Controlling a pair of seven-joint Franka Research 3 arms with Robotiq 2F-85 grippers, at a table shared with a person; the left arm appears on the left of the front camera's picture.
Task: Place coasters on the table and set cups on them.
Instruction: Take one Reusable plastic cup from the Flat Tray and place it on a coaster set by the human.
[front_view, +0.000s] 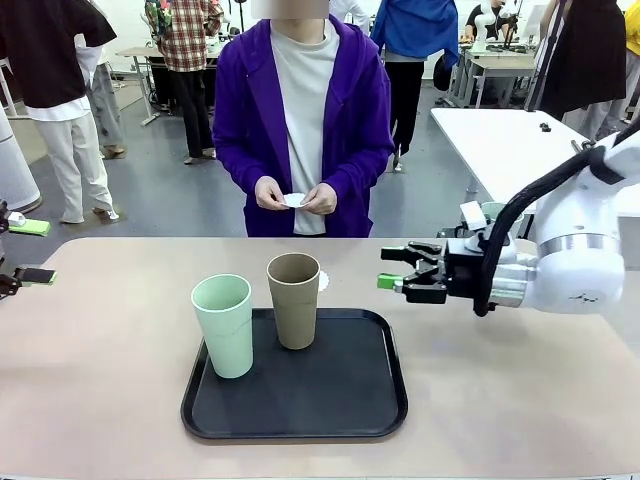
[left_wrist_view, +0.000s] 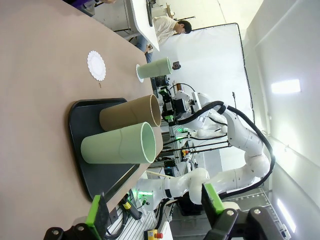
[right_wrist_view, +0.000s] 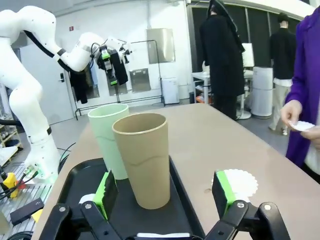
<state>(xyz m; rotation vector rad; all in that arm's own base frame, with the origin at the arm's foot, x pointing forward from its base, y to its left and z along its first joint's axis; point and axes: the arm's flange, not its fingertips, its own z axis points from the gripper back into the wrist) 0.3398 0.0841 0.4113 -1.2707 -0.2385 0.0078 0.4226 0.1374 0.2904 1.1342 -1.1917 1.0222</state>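
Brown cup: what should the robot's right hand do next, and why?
Probably ease the right gripper forward around the tan cup: its jaws are open, the cup stands on the tray straight ahead, and a coaster lies bare.

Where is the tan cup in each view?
Front: tan cup near centre, on the black tray's far half.
Left wrist: tan cup mid-picture, sideways in frame, on the tray.
Right wrist: tan cup centre foreground, on the tray.
Shared landmark: the mint cup next to it on the tray.
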